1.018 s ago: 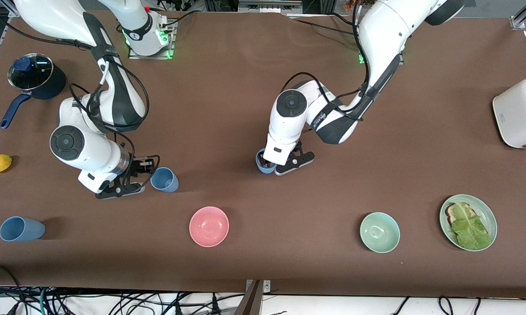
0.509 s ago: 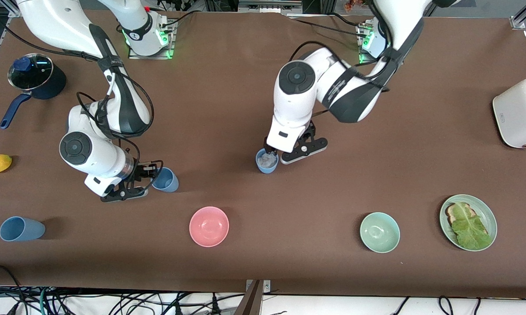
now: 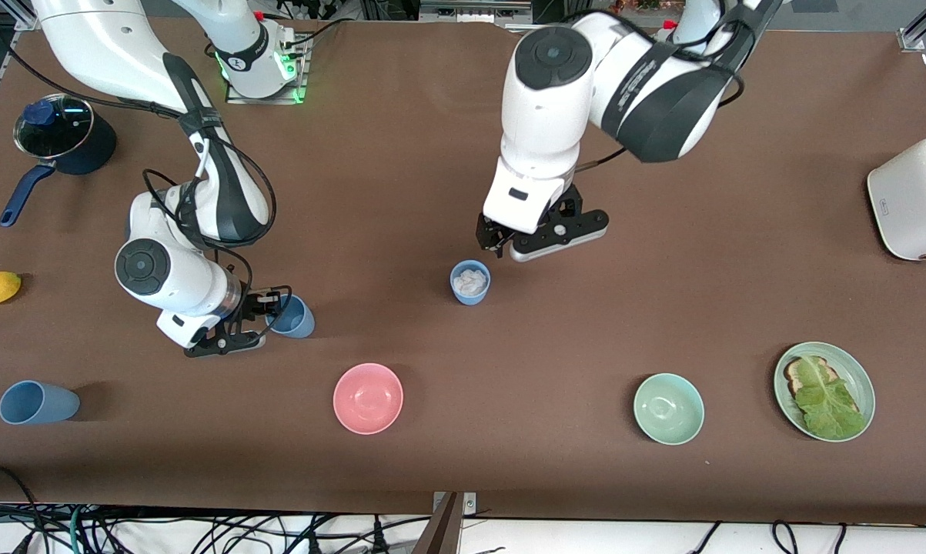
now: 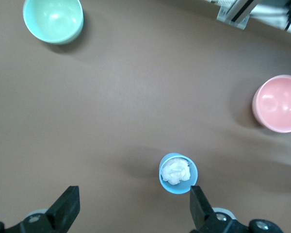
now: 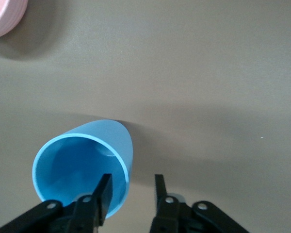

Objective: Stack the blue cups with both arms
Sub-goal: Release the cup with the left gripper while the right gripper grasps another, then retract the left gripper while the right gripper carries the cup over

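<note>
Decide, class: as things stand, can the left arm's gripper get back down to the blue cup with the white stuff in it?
Probably yes. The left gripper hangs open high above the filled blue cup, which stands upright and alone, with bare table around it and nothing between them.

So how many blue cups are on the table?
3. One blue cup with white stuff stands mid-table; one cup sits at the right gripper; one lying cup is nearest the front camera.
</note>
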